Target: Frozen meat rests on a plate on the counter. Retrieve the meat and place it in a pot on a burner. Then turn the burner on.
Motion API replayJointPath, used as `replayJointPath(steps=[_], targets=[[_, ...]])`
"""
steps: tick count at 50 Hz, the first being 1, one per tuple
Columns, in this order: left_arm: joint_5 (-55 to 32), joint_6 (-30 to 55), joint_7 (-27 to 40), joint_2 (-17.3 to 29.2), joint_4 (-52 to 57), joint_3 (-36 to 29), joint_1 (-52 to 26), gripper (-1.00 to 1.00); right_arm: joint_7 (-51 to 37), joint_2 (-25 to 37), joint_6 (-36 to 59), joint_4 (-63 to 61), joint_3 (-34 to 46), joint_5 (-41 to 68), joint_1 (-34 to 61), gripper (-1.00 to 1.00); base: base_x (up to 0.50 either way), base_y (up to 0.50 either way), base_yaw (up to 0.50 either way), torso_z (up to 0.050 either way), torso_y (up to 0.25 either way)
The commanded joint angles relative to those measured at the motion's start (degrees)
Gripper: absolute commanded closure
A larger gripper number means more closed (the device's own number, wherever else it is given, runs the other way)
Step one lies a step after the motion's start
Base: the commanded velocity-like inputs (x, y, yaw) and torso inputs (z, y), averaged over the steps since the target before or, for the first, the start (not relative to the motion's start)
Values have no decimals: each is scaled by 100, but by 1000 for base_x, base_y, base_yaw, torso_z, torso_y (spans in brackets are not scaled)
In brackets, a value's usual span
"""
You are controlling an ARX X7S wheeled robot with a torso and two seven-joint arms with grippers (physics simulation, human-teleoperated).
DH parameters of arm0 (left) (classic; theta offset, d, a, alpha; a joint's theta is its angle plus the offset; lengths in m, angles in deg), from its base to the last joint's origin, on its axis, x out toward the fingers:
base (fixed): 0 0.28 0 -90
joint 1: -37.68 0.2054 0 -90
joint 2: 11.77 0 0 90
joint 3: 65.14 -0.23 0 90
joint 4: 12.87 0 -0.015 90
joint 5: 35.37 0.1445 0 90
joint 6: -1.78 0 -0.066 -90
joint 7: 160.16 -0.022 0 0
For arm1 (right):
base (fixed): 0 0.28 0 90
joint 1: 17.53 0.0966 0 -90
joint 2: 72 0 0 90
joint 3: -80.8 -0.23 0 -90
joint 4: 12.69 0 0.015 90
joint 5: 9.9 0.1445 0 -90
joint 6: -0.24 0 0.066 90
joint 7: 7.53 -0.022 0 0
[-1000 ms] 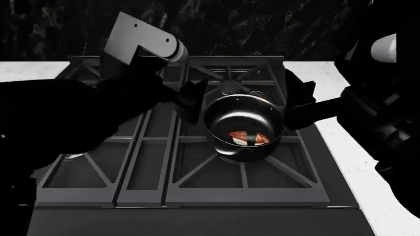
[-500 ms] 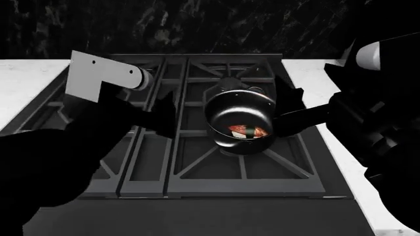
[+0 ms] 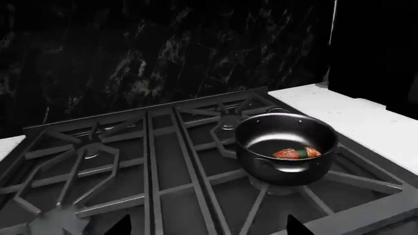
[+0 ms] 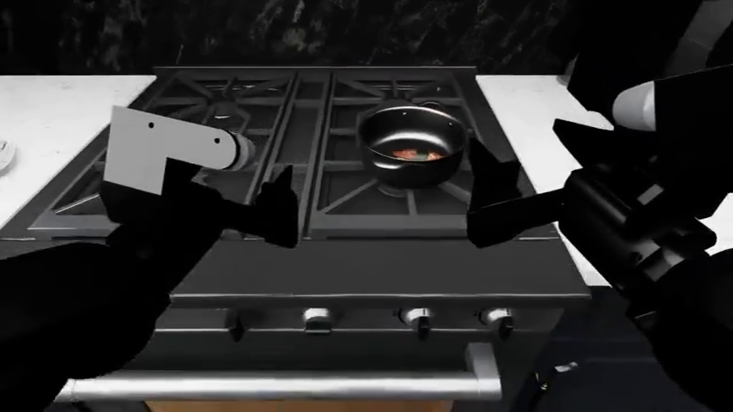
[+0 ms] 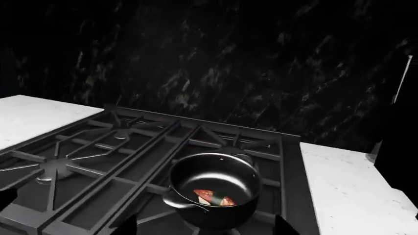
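The pot (image 4: 413,144) stands on the front right burner's grate (image 4: 355,196) of the stove, and the pot hides the burner cap. The meat (image 4: 414,154) lies inside the pot (image 3: 286,147), red-orange with a dark band (image 3: 297,153), and also shows in the right wrist view (image 5: 212,196). My left gripper (image 4: 275,210) hangs open over the stove's front edge, left of the pot. My right gripper (image 4: 495,196) is open too, just front-right of the pot. Both are empty (image 3: 207,227) (image 5: 205,227). A pale sliver (image 4: 3,156) sits on the left counter (image 4: 57,120); I cannot tell if it is the plate.
Several knobs (image 4: 418,319) line the stove's front panel, above a long oven handle (image 4: 287,386). Three other burners lie bare; one (image 4: 235,86) is at the back left. White counter (image 4: 521,103) flanks the stove on the right, and a black veined wall stands behind.
The head view has pulled back and tilted down, so the front panel and knobs now show. Both grippers have drawn back from the pot toward the stove's front edge. Pot and meat stay put.
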Motion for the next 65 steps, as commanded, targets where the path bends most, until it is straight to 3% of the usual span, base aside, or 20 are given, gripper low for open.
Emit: replayJointPath(steps=[1,13,15,17,21,26,41,65], targets=[[214,-224,-101,33,10,-21,198,-100,24,-38,-75,-7,4,-27,-94,-100,-500,0,0,0,0],[688,-688,-253,-24,46,-103,572,-100,71,-26,-162,-38,-38,-85,-192,-100,-307,0,0,0,0],[1830,-2032,-881,-47,271,-222,1397,-100,309,4,-289,-229,-50,-801,-617,-100,0,0,0,0,0],[2322,-2625,-1121,-78,258,-295,1753,-100,454,18,-448,-328,-101,-1155,-924,-100,0,0,0,0,0],[3183,-3280,-1280,-12,279,-538,2046,-100,614,51,-707,-466,-216,-1549,-1335,-100,0,0,0,0,0],[3601,-3627,-1276,12,249,-629,2255,-100,813,117,-920,-681,-263,-2017,-1690,-100,0,0,0,0,0],[3833,-4338,-1314,43,230,-523,2968,-100,1313,290,-1454,-1003,-313,-2882,-2710,-100,0,0,0,-3,0],[4685,-5267,-1237,-11,-56,-540,3470,-100,1064,333,-1308,-965,-124,-3259,-2866,-100,0,0,0,-49,0]])
